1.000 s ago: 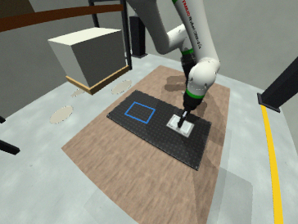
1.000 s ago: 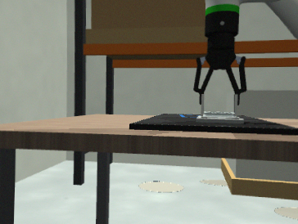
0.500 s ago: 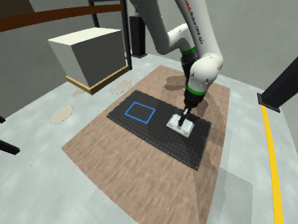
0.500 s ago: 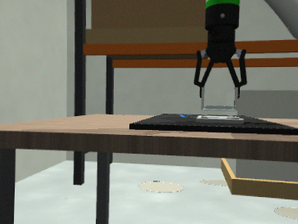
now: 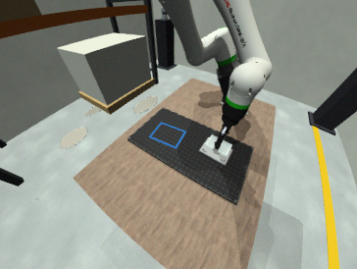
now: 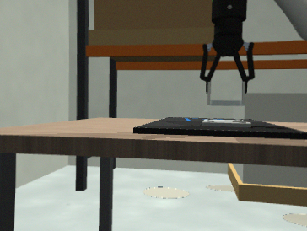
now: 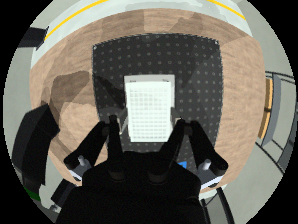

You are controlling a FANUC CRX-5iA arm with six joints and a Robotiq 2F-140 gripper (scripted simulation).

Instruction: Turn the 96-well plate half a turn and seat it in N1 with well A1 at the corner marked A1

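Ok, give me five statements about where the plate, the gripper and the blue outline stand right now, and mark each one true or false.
1. The gripper is shut on the 96-well plate. True.
2. The plate rests in the nest. False: in the exterior view it hangs in the air above the nest, clear of it.
3. The blue taped outline has nothing lying inside it. True.
4. The plate hangs over the blue outline. False: in the top view it is over the nest, beside the outline.
5. The black deck lies on a wooden table. True.
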